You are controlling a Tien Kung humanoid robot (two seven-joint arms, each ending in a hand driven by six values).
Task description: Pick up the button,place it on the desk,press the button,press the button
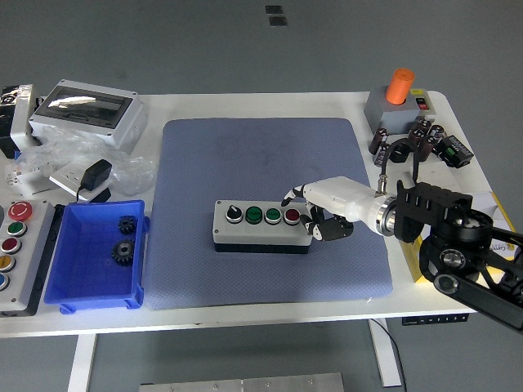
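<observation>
Grey-blue matting (261,163) covers the middle of the white tabletop (245,106), and the button box (261,227) sits flat on it, a little near of centre. Its top carries a row of four controls: a black selector knob at the left, two green buttons, and a red button (292,216) at the right end. The right hand (323,208) reaches in from the right and hangs over that right end. One extended finger (292,194) points left, just above and beyond the red button, while the other fingers are curled loosely beside the box's end, holding nothing. I cannot tell whether the fingertip touches the cap. The left hand is not to be seen.

To me the box looks already placed, so pressing is the step in hand. The risk is aim: the fingertip appears slightly far of the red cap, so a push could land on the housing or graze the neighbouring green button (273,216). The box is light and unclamped, and an off-centre push might slide it leftward on the mat, towards the blue bin (94,253).
</observation>
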